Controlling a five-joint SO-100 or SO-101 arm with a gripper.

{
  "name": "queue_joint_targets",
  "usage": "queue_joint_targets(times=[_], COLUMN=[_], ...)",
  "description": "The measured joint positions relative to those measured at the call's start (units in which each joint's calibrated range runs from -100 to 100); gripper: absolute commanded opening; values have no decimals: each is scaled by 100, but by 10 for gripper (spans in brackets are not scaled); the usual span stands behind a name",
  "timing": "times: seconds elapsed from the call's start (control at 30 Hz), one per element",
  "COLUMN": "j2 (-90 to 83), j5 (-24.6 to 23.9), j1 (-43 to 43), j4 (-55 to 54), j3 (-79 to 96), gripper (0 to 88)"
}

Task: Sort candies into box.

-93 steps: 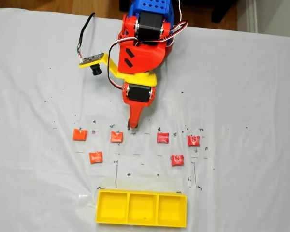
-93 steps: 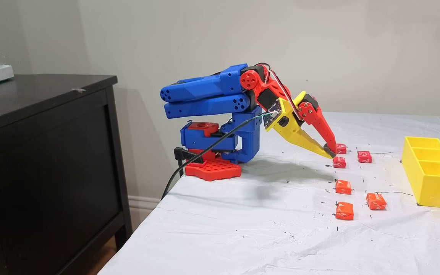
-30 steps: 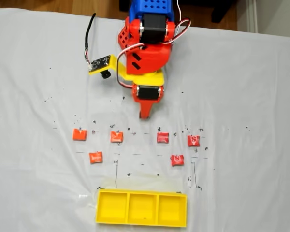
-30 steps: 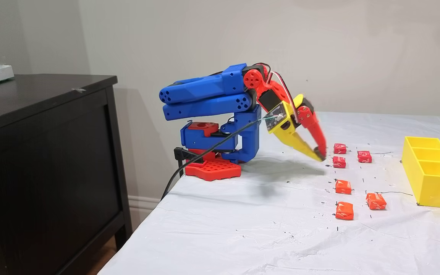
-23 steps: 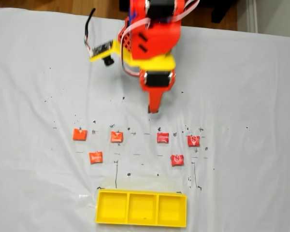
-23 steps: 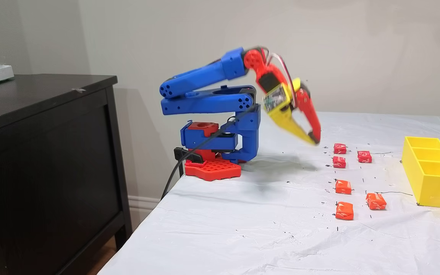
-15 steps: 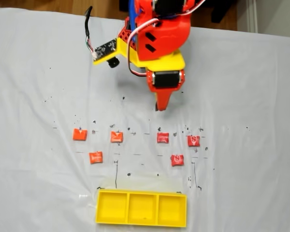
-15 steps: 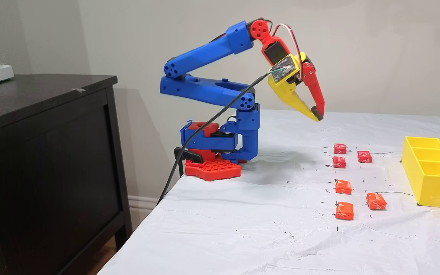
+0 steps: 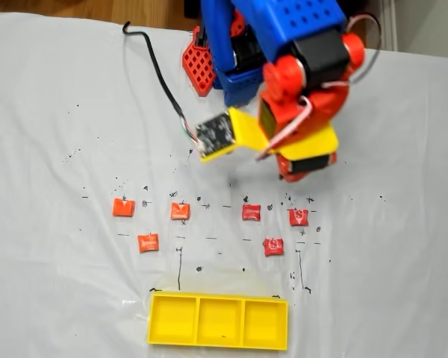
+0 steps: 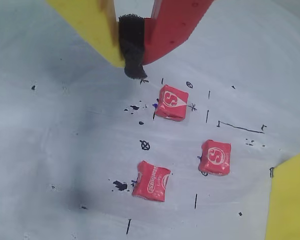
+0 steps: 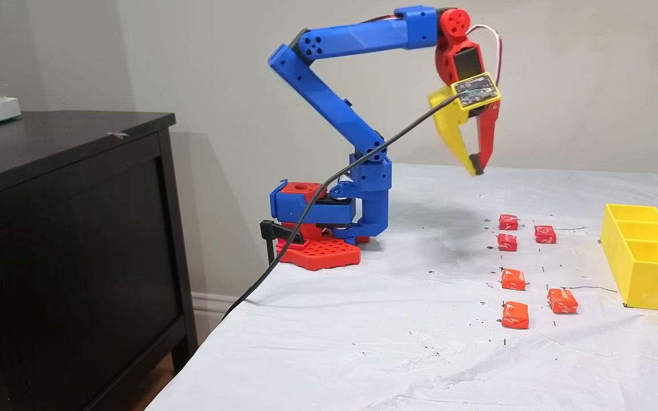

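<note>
Below the hand, candies

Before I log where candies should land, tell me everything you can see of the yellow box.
The box is a low, long tray of bright yellow, plastic-looking material, split by two inner walls into three square compartments in a row. It sits flat on the white table cover, near the bottom edge in a fixed view, below the candies. All three compartments look empty. No candy touches it, and the end effector hangs high, well away from it.
</note>
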Motion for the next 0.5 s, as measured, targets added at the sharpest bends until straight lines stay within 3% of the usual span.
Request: queue_joint_targets(times=[0.3, 0.5], j2=[1684, 2403], j5=[-190, -195], j1=[-164, -94], j4=[-87, -79], j3=[-975, -1386], gripper=[51, 200])
